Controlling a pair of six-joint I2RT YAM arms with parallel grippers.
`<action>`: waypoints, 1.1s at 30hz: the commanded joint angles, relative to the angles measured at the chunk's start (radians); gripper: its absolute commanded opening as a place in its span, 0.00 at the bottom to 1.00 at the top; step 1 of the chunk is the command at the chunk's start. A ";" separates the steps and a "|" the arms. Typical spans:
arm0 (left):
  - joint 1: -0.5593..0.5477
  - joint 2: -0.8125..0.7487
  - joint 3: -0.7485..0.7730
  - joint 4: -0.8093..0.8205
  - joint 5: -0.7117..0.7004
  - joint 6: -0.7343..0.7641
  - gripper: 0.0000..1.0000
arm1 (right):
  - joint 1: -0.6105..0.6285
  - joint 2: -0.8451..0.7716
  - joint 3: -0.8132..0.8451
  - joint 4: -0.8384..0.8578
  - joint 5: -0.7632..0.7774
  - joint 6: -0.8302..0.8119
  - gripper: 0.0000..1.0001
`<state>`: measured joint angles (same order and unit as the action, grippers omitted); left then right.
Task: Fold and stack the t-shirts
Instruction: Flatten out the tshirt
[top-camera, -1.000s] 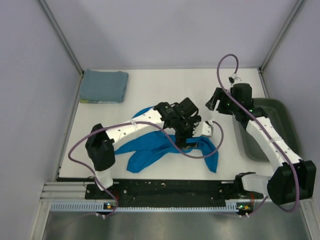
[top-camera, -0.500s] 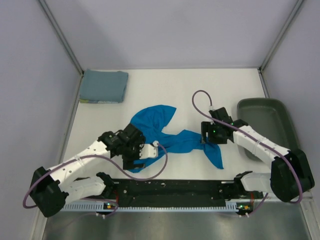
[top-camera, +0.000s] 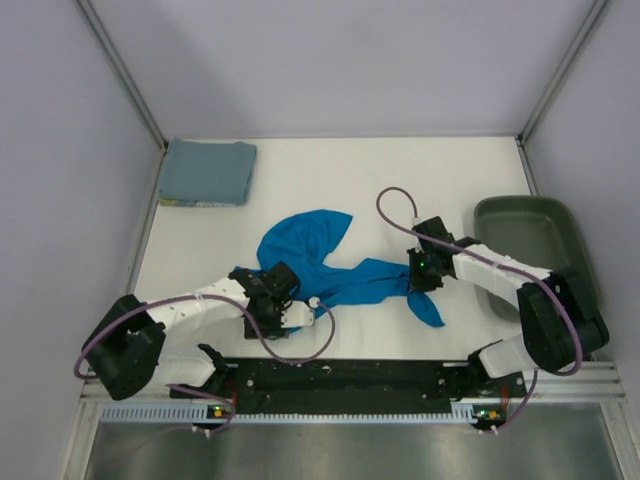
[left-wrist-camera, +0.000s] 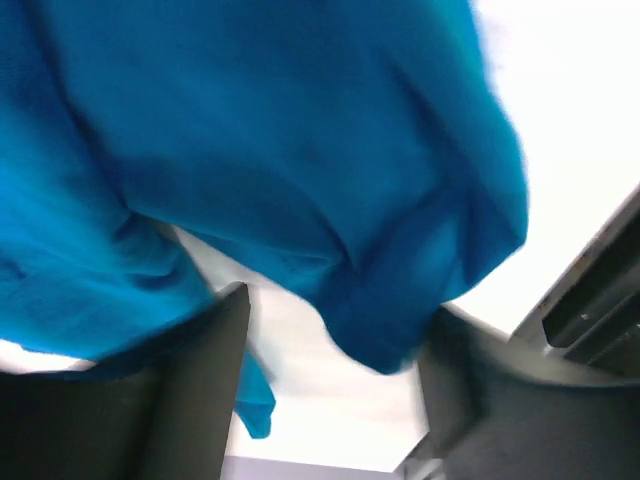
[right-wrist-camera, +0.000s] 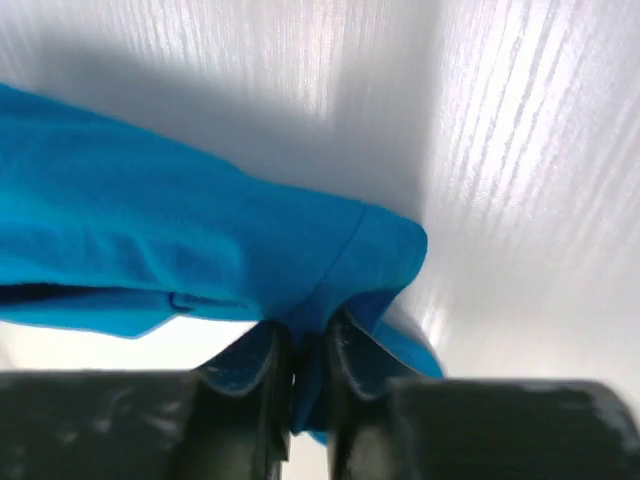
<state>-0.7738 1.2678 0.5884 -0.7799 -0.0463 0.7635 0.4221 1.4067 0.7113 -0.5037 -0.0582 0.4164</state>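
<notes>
Far half of table (top-camera: 400, 170): bare strip, passable from centre to right wall.
Far-left corner: occupied by folded grey-blue shirt (top-camera: 207, 172).
Centre-near: cobalt blue shirt (top-camera: 310, 245) sprawls across between both arms.
Right edge: dark green tray (top-camera: 530, 235), walled.
Near-left: left arm (top-camera: 190, 312) lies low.
Near-right: right arm (top-camera: 490, 265) lies low; its cable (top-camera: 380, 205) loops above table, far side of shirt.

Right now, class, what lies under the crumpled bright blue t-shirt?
Under the blue t-shirt, only the white table shows, at its edges and beneath a raised fold in the left wrist view. Anything under its bunched middle is covered.
</notes>
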 joint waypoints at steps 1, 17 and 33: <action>0.007 0.139 -0.033 0.306 -0.185 -0.032 0.18 | -0.006 0.043 0.005 0.051 -0.058 -0.025 0.00; 0.159 -0.263 0.721 -0.181 -0.205 -0.030 0.00 | -0.057 -0.491 0.574 -0.337 0.107 -0.192 0.00; 0.157 -0.207 1.216 -0.199 -0.323 -0.070 0.00 | -0.057 -0.594 0.923 -0.369 0.033 -0.264 0.00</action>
<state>-0.6178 0.9909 1.8427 -1.0435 -0.3008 0.7082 0.3748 0.7216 1.6657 -0.9356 -0.0654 0.1986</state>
